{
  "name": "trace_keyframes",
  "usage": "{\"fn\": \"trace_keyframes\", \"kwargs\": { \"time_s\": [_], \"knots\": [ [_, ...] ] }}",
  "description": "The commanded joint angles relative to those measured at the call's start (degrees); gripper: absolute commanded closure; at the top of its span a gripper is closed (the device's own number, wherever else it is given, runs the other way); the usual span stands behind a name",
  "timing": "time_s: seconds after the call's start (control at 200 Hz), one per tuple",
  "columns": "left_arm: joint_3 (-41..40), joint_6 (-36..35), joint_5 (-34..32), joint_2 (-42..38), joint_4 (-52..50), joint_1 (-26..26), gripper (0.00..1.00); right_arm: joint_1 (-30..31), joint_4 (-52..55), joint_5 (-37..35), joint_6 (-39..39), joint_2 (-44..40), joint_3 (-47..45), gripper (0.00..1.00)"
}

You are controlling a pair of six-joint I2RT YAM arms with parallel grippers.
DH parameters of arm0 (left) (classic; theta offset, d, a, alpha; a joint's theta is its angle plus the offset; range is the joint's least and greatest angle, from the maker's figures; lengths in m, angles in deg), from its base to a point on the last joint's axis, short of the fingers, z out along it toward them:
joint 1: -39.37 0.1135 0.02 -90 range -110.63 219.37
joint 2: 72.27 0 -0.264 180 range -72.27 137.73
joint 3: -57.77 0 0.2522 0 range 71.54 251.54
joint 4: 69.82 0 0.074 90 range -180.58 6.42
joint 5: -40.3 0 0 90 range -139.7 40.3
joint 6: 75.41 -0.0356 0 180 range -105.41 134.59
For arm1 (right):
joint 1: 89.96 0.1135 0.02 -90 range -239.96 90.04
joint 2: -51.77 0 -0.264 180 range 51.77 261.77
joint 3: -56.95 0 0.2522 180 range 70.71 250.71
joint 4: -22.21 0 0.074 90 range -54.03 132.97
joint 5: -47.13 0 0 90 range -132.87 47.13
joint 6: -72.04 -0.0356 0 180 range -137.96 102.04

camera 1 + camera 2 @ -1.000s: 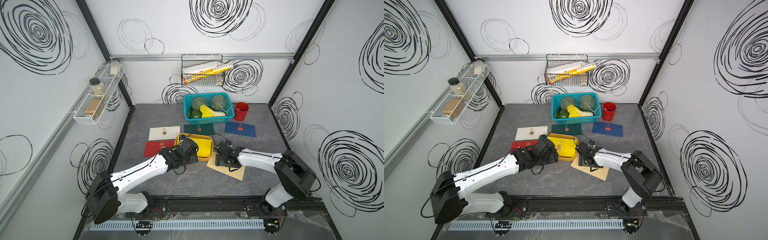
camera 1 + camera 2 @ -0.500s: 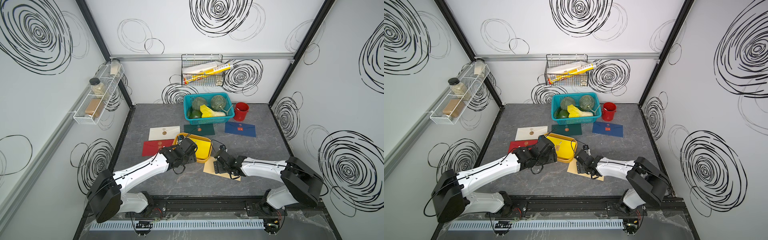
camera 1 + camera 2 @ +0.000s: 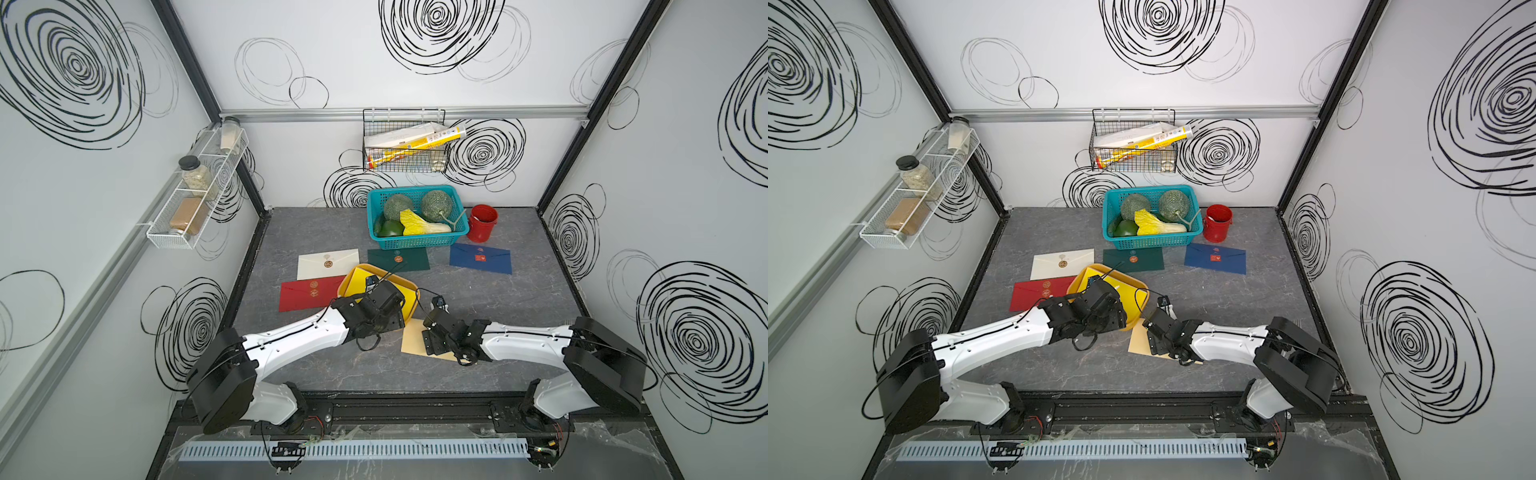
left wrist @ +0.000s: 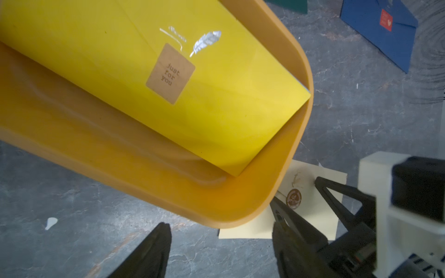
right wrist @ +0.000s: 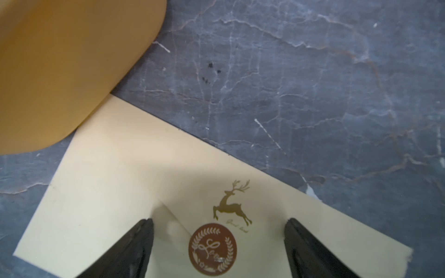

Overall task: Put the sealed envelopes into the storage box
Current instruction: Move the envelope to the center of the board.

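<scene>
**Staging beige envelope for the box – R arm**

1. storage box (image 4: pixel 144 168): orange-yellow tub, mid-front of counter (image 3: pixel 498 316). Contents: yellow envelope (image 4: pixel 228 108), sticker up, one corner against the wall.
2. beige envelope (image 5: pixel 115 173): flat on counter, seal up, just beside box's near-right corner. One corner runs beneath the rim overhang. Pinned or free: cannot tell.
3. right tool (image 5: pixel 219 221): fingers spread, nothing pinched; seal sits betw. them. Tips at or just above the paper, contact unclear.
4. left tool (image 4: pixel 220 226): spread, empty, hanging over box's near rim.
5. Not yet boxed: white envelope (image 3: pixel 316 268), red envelope (image 3: pixel 297 297), dark green envelope (image 3: pixel 415 264), navy envelope (image 3: pixel 465 259), ranged left of and beyond the box.

Key relation: beige envelope lies directly below right tool, so R arm is nearer; left tool is just beside but over the box. Long axis runs approx. side to side, from box corner toward R arm. Finger line sits skewed, nearer along that axis than across it. Box lies ahead-left of the envelope, touching or nearly.

Judgement: paper lies flat, so pick prob. needs an edge raised or slid clear first. After that, a short carry w/ a turn to match the tub.
</scene>
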Motion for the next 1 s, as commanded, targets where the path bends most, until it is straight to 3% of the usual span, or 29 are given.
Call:
{"fn": "trace_keyframes", "kwargs": {
  "time_s": [0.0, 0.07, 0.275, 0.711, 0.841, 0.991],
  "knots": [
    [0.3, 2.9, 0.9, 0.3, 0.9, -1.4, 0.26, 0.8, 8.3, 9.1, -0.4, 4.4, -3.5, 0.11],
    [1.6, 3.1, -1.0, 1.1, -1.1, -2.7, 0.26, 0.5, 8.1, 9.1, -0.2, 4.1, -3.2, 0.11],
    [2.7, 1.3, -1.3, 6.7, 4.9, -2.4, 0.26, 0.4, 7.4, 9.8, 0.3, 4.4, -2.7, 0.11],
    [19.4, -3.6, -2.3, 22.9, 5.4, -2.1, 0.26, 0.4, 5.1, 11.0, 1.3, 5.0, -4.0, 0.12],
    [18.7, -3.3, -1.4, 21.4, 4.7, -1.6, 0.26, 0.4, 5.5, 10.2, 3.2, 4.4, -2.3, 0.11],
    [11.7, -0.7, 0.2, 12.7, 3.8, -1.6, 0.26, 0.3, 9.2, 7.6, 3.8, -2.2, 0.7, 0.06]
  ]
}}
